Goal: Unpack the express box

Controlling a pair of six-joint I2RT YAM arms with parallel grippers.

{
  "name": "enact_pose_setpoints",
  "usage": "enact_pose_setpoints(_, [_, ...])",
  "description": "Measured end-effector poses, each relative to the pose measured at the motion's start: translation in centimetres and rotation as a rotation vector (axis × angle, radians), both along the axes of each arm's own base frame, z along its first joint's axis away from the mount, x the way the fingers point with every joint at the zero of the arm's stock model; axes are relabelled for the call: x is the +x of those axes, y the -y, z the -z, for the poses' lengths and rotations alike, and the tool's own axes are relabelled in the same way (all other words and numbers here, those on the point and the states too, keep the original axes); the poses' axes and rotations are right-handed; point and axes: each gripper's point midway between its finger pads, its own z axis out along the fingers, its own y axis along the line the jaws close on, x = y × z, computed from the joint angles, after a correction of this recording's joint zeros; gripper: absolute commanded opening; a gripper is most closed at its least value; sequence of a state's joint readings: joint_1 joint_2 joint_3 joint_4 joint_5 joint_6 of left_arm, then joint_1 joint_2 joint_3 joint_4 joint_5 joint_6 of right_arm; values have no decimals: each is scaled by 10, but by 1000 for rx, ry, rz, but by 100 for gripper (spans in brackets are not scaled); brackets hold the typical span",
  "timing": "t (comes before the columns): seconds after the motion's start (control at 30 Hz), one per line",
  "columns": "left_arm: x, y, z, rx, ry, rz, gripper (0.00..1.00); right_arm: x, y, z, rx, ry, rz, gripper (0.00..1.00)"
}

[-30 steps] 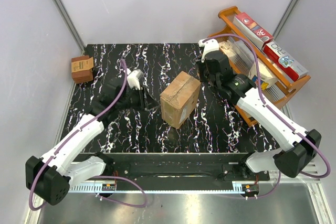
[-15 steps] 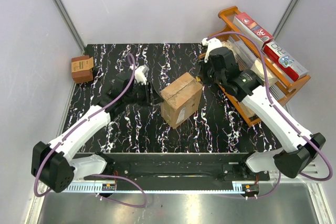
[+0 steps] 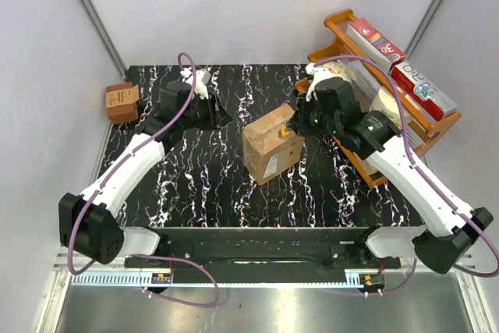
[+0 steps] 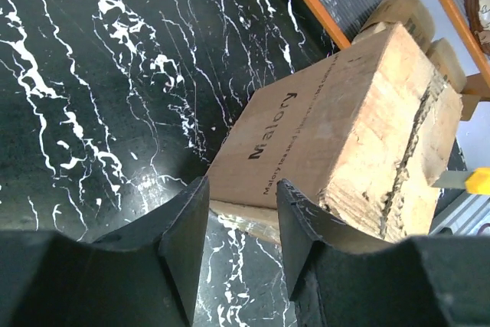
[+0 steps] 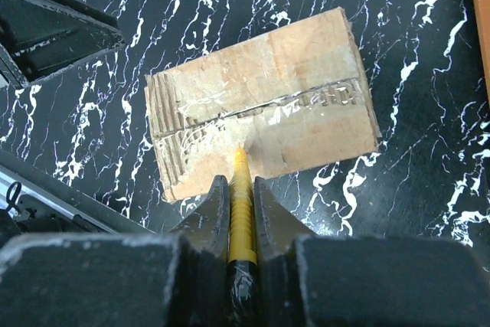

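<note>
The express box [image 3: 270, 146] is a brown cardboard carton in the middle of the black marble table. Its flaps are closed and its taped top seam [image 5: 268, 105] is ragged. One side carries a dark printed word [image 4: 272, 124]. My right gripper [image 5: 240, 185] is shut on a yellow cutter [image 5: 242, 212], whose tip touches the box top near the seam. In the top view this gripper [image 3: 299, 124] sits at the box's right upper edge. My left gripper [image 4: 241, 197] is open and empty, a little left of the box. From above, the left gripper [image 3: 218, 111] is at the back left of the box.
A small darker brown box [image 3: 122, 101] sits at the table's far left edge. An orange rack [image 3: 343, 21] with packaged goods stands at the back right, close behind my right arm. The table's front rail [image 3: 249, 235] runs along the near edge.
My left gripper has drawn back from the box toward the far left and opened wider. My right gripper has moved across to the box top with the cutter. The box has shifted slightly.
</note>
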State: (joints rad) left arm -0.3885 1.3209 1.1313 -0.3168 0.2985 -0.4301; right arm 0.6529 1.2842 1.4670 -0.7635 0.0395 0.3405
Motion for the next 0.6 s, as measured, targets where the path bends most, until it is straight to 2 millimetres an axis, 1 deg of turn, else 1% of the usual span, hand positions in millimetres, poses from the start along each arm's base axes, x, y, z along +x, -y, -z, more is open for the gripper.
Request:
enact_pose_setpoints(0.07, [-1, -3, 3, 14, -8, -2, 45, -2, 5, -2, -2, 6, 16, 0])
enact_pose_setpoints(0.17, [-5, -3, 4, 20, -17, 13, 46, 1, 16, -10, -16, 42, 67, 0])
enact_pose_setpoints(0.27, [-16, 2, -4, 7, -5, 59, 46, 9, 28, -22, -42, 93, 127, 0])
enact_pose_setpoints(0.33, [-28, 9, -14, -8, 30, 103, 46, 15, 39, -30, -74, 135, 173, 0])
enact_pose_setpoints(0.4, [-49, 21, -25, -30, 72, 169, 47, 22, 49, -33, -116, 164, 216, 0])
enact_pose_setpoints(0.47, [-79, 38, -35, -64, 124, 265, 48, 30, 56, -30, -159, 174, 247, 0])
enact_pose_setpoints(0.53, [-102, 50, -40, -92, 154, 339, 51, 39, 63, -21, -201, 162, 274, 0])
enact_pose_setpoints(0.6, [-125, 62, -41, -115, 182, 407, 51, 49, 67, -7, -234, 139, 287, 0])
